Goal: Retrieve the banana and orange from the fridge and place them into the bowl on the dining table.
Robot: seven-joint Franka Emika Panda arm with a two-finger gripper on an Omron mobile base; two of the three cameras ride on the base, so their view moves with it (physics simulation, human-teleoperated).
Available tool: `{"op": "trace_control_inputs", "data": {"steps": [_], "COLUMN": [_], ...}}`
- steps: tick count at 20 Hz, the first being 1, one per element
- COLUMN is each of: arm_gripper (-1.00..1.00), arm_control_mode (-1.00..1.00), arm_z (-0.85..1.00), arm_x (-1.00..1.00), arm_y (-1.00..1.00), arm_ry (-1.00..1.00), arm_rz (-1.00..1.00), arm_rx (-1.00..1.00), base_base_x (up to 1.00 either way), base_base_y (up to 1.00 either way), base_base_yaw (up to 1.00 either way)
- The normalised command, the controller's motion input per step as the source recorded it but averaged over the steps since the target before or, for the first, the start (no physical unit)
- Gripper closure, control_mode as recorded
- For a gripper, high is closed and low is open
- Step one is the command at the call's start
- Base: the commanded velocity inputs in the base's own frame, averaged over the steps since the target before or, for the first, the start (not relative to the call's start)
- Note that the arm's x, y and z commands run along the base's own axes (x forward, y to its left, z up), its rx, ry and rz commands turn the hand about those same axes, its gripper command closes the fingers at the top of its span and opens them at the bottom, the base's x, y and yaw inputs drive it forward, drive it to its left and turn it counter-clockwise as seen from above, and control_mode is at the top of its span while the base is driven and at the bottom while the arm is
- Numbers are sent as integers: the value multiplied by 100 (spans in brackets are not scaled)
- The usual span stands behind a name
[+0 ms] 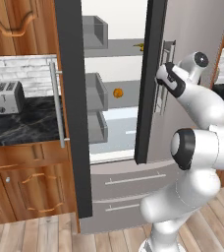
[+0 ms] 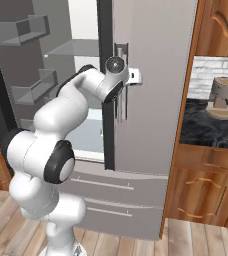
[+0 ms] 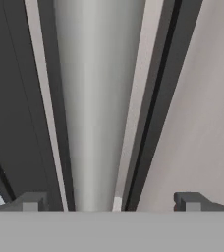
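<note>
One fridge (image 1: 182, 54) stands ahead with its left door (image 1: 72, 108) swung wide and its right door ajar. Inside are one orange (image 1: 117, 92) on the middle shelf and one banana (image 1: 139, 47) on the shelf above, toward the right, both about midway back on their grey shelves. Three grey door bins (image 1: 95, 92) hang on the left door, and two drawers (image 1: 128, 179) sit below the opening.

The arm rises from the floor, bends at the elbow and reaches forward and up to the right door, its wrist level with the vertical bar handle (image 2: 121, 82). The tool (image 3: 109, 203) has its fingers (image 3: 31, 202) spread wide apart with nothing between them; the handle runs up the middle of the hand view, straight ahead of the gap, and I cannot tell whether it is touched.

The right door's dark edge (image 1: 146, 83) stands between the arm and the fruit. One toaster (image 1: 7, 96) sits on the black tabletop (image 1: 20, 123) to the left of the fridge; one brown appliance (image 2: 222, 97) sits on the tabletop to the right
</note>
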Motion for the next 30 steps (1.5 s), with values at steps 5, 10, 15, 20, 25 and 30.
{"op": "trace_control_inputs", "data": {"steps": [5,10,15,20,25,30], "arm_gripper": [100,100,100,100,100,100], "arm_control_mode": [-100,-100,-100,-100,-100,-100], "arm_z": [-25,-20,0,6,9,10], "arm_x": [54,24,-5,-94,-100,-100], "arm_y": [-3,0,-1,-46,-92,-100], "arm_ry": [-9,-12,1,4,1,0], "arm_rz": [0,0,0,7,5,0], "arm_rx": [0,0,0,1,7,9], "base_base_x": [0,0,0,0,0,0], "base_base_y": [0,0,0,0,0,0], "base_base_yaw": [0,0,0,0,0,0]}}
